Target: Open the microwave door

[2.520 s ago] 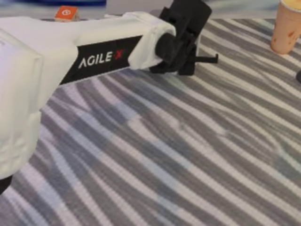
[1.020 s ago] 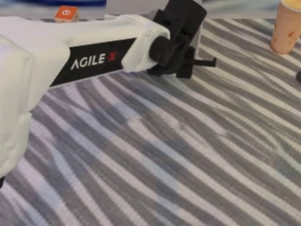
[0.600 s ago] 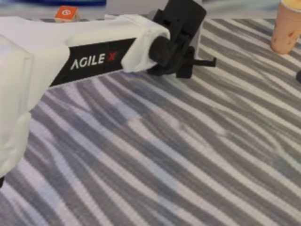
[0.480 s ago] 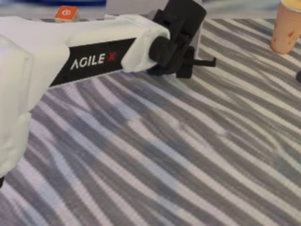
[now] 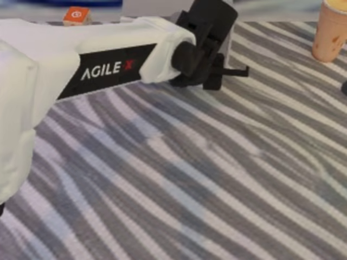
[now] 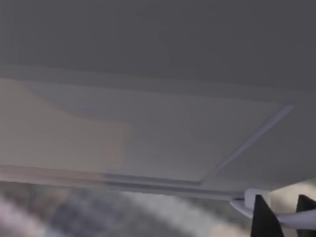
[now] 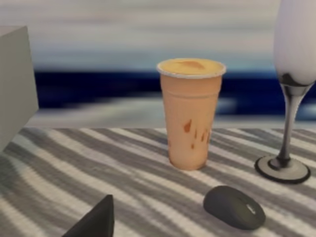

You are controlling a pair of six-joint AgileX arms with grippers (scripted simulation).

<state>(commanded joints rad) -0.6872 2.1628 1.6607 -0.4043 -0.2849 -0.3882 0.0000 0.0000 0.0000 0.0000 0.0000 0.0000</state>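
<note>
Left gripper (image 5: 214, 65) sits at the table's (image 5: 217, 179) 12 o'clock, hard against the microwave door (image 6: 148, 133), fingertips (image 6: 264, 217) flanking its pale handle (image 6: 254, 200); whether they pinch it, I cannot tell. "AGILE X" runs along the left arm (image 5: 108, 59). Farther off, the microwave (image 5: 230, 46) hides behind the wrist. At 1 o'clock an orange cup (image 5: 332, 30) is full of orange drink; near it a mouse (image 7: 234, 206) and wine glass (image 7: 294, 89). Right gripper (image 7: 96, 222): state unclear.
</note>
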